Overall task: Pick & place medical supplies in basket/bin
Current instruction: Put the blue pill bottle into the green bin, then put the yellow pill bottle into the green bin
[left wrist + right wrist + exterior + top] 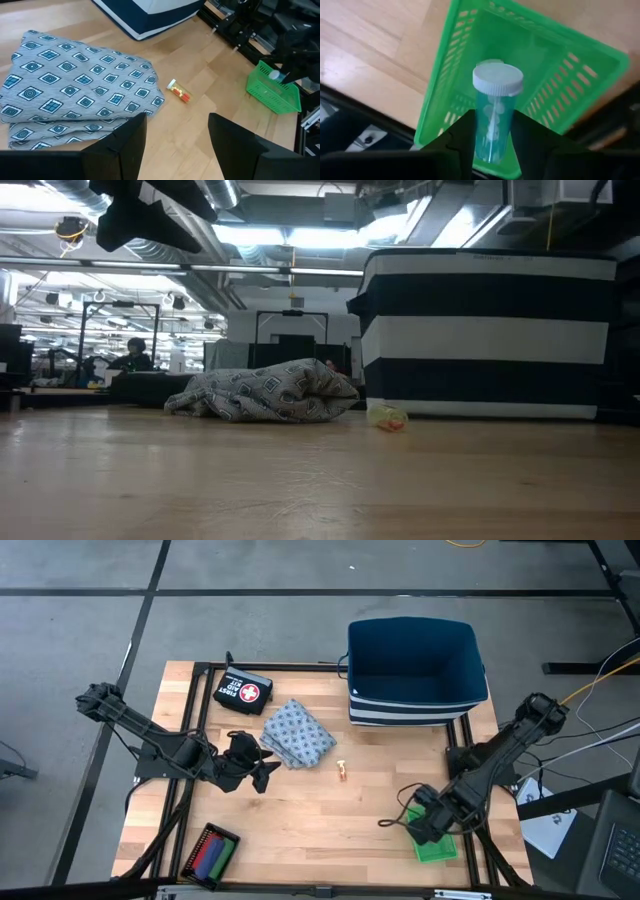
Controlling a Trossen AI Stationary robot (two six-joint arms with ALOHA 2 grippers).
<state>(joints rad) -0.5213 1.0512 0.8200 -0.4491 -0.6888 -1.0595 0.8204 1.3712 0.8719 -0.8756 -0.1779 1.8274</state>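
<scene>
Right gripper (492, 145) hangs over the green basket (580, 85), fingers pinching a teal white-capped pill tube (494, 112). Best to release only once centred inside the rim, low, so it won't bounce out. Left gripper (175, 145) waits, fingers spread, beside the patterned cloth (75, 95).

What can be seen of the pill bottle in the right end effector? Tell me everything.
The pill bottle is a small clear teal-tinted plastic tube with a white ribbed screw cap, with white pills showing inside. It stands cap-up between the two dark fingers of the right end effector, which touch its sides, directly over the green slotted basket at the table's front right corner.
</scene>
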